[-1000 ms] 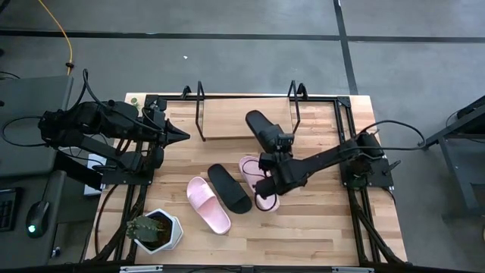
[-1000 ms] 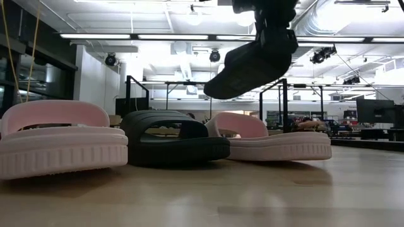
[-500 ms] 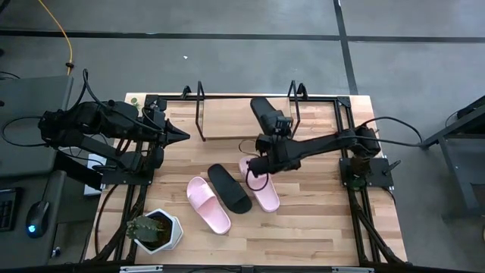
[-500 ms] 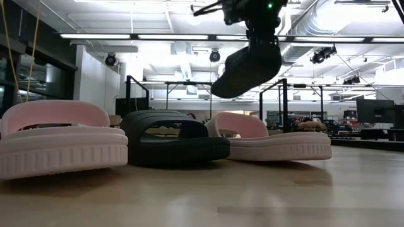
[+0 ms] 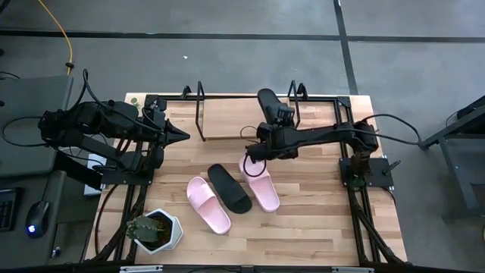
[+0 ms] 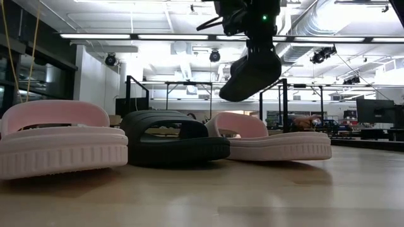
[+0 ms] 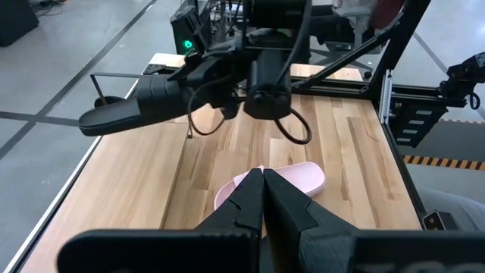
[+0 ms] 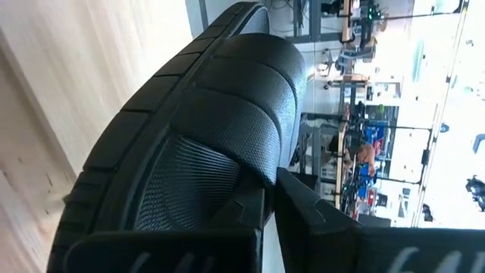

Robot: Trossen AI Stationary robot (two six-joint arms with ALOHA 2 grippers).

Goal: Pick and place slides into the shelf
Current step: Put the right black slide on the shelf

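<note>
My right gripper [image 5: 274, 120] is shut on a black slide [image 5: 267, 102], which hangs in the air over the right end of the shelf [image 5: 227, 120], a low wooden board with black frame ends. In the low view that slide [image 6: 251, 72] hangs tilted above the others. A pink slide [image 5: 208, 205], a second black slide [image 5: 229, 188] and another pink slide [image 5: 261, 186] lie sole-down on the table in front of the shelf. My left gripper [image 5: 182, 135] is shut on nothing, raised at the table's left side. My right gripper pinches the black slide's wide strap at its edge [image 8: 261, 178], one finger [image 8: 235, 216] inside under the strap, the other [image 8: 318, 216] outside. The fingers slant down toward the far edge. The slide is lifted clear and hangs tilted, one end lower.
A potted plant in a white pot [image 5: 155, 231] stands at the near left corner. A black frame [image 5: 348, 114] runs around the table. Bare wood lies at the near right, and the shelf board [image 5: 227, 114] is bare on its left.
My right gripper has swung toward the table's far edge with the black slide, from over the right-hand pink slide to above the shelf's right end. The slide has stayed lifted clear and has turned a little. The slides on the table have not moved.
</note>
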